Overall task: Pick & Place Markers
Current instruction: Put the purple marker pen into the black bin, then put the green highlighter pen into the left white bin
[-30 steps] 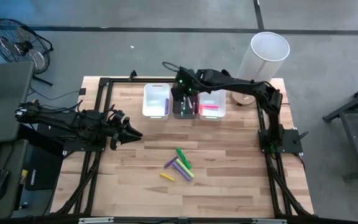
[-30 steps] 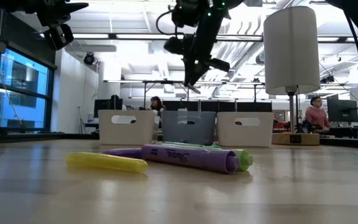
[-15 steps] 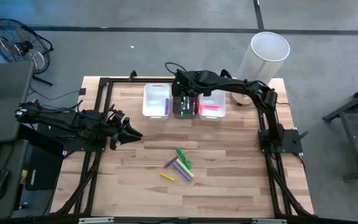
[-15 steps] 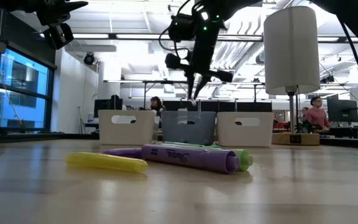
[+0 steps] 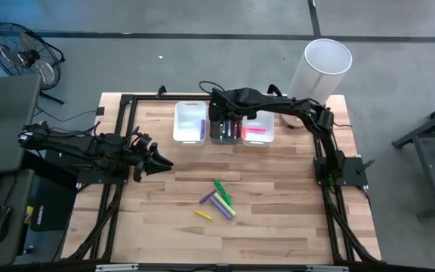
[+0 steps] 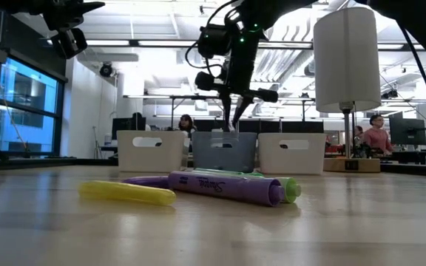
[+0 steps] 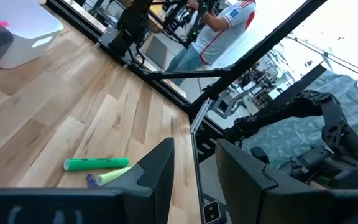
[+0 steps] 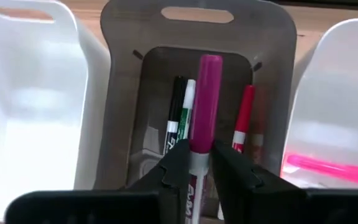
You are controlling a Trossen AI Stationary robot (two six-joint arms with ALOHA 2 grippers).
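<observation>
My right gripper point(image 5: 221, 115) hangs over the dark grey middle bin point(image 5: 223, 130) at the table's far side, part open around a marker with a magenta cap point(image 8: 207, 93). That bin also holds a green, a black and a red marker point(image 8: 243, 118). The white left bin point(image 5: 189, 121) holds a purple marker. The white right bin point(image 5: 257, 130) holds pink ones. A green, a purple and a yellow marker lie flat in a loose cluster point(image 5: 217, 201) mid-table. My left gripper point(image 5: 165, 161) waits open at the table's left. My right gripper has the marker between its two open fingers, at the white barrel just below the magenta cap point(image 8: 197, 163). The fingers point down from above and the marker lies along them, cap end up. It stands in the grey bin.
A tall white cylinder point(image 5: 325, 64) stands at the far right corner. Black frame rails point(image 5: 119, 151) run along the table's sides. Bare wood lies between the bins and the marker cluster. People sit in the room behind point(image 6: 378, 137).
My right gripper has moved a little toward the table's left and come down toward the grey bin, turning from a slant until its fingers point more steeply down, and is opening. The loose markers have stayed put.
</observation>
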